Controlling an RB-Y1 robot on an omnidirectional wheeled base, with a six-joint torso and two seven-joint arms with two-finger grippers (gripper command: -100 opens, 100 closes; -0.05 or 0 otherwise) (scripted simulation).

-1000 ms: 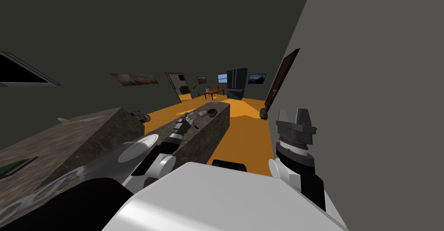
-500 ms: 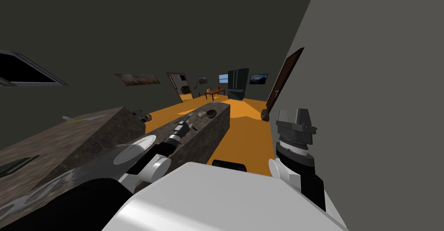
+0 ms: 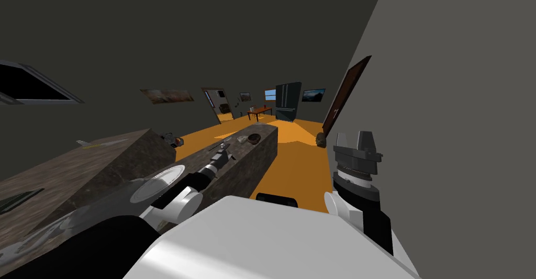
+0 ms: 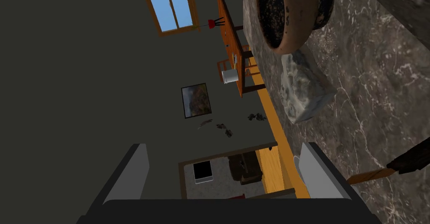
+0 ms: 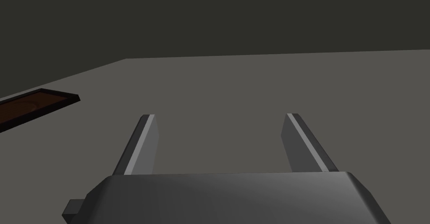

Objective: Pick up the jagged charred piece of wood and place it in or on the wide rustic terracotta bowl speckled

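Your left gripper (image 4: 224, 146) reaches out over the dark marbled bench (image 4: 378, 91). Its jaws are released, spread wide with nothing between them. The terracotta bowl (image 4: 303, 35) stands upright on the bench ahead of the gripper, its inside dark and speckled. A grey stone-like lump (image 4: 304, 89) lies against the bowl's near side (so close that no gap shows), between the bowl and the gripper.

The charred piece of wood (image 4: 413, 160) lies flat on the bench, farther from the bowl than the lump is. It is outside the jaws, just beside the outer face of one finger. Its dark jagged part is only partly in view, and a paler brown end points toward that finger. You cannot tell whether wood and finger touch.

From the head camera, the left gripper (image 3: 224, 146) is short of the bowl (image 3: 255, 138) along the bench (image 3: 251, 166). The lump (image 3: 241, 139) sits on the gripper's side of the bowl.

Your right gripper (image 3: 353, 136) is held up well away from the bowl, close to the grey wall (image 3: 460, 108). Seen from its own wrist, the right gripper (image 5: 219, 115) also has its jaws released and empty.
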